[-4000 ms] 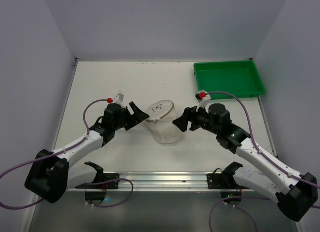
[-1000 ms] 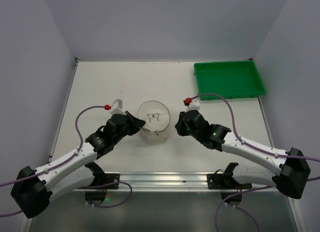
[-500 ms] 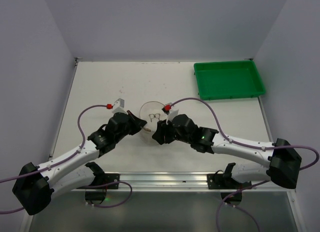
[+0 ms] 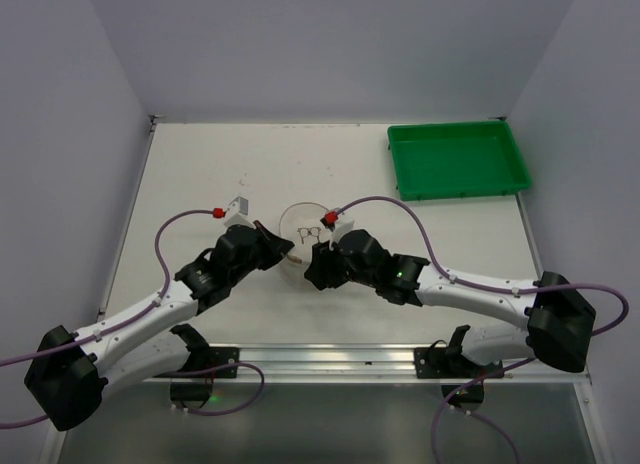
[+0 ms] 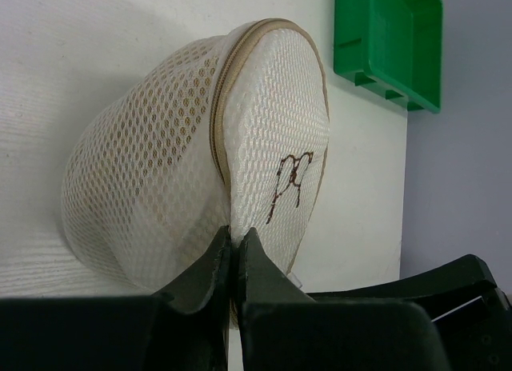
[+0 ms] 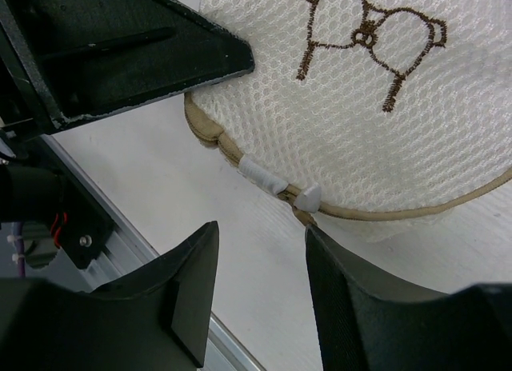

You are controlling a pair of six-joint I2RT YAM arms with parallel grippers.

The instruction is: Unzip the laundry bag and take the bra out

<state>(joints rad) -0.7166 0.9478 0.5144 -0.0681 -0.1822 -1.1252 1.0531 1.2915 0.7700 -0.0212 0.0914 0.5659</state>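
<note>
The laundry bag (image 4: 300, 224) is shown on the table (image 4: 230, 174), tilted up on its edge. At its left side, the left gripper (image 5: 234, 239) is seen with jaws pressed together on the zip seam. At its near edge, the right gripper (image 6: 260, 243) is held with jaws apart, the white zip pull (image 6: 308, 197) lying just beyond the gap. The line drawing (image 6: 370, 37) faces the right gripper. The green tray (image 4: 455, 164) is seen well apart from the bag, at its far right.
</note>
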